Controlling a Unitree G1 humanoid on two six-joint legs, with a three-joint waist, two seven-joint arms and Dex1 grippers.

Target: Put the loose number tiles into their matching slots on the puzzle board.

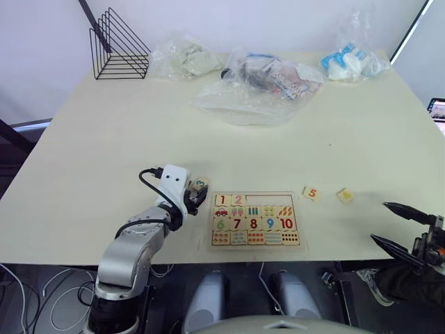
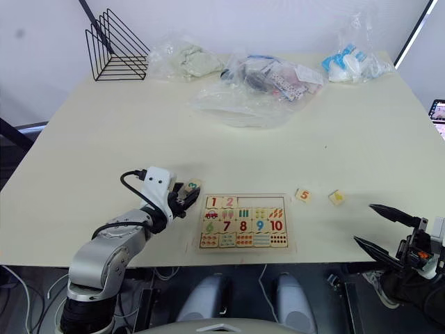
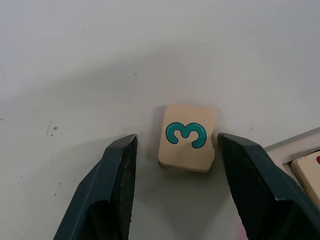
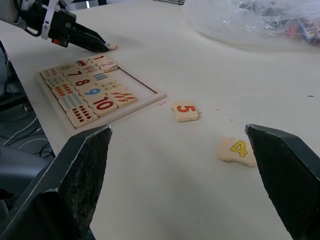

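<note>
The puzzle board point(image 1: 211, 236) lies near the table's front edge, with the 1 and 2 tiles seated in its top row and bare slots point(image 1: 269, 199) to their right. Just left of the board, the loose 3 tile point(image 3: 186, 137) lies flat on the table. My left gripper point(image 3: 176, 142) is open and straddles it, one finger on each side. The 5 tile point(image 4: 185, 110) and the 4 tile point(image 4: 238, 150) lie on the table right of the board. My right gripper point(image 4: 185, 175) is open and holds nothing, low at the front right, short of those two tiles.
A black wire rack point(image 1: 118, 45) stands at the back left. Several clear plastic bags point(image 1: 257, 87) with contents lie across the back of the table. The table's front edge runs just below the board.
</note>
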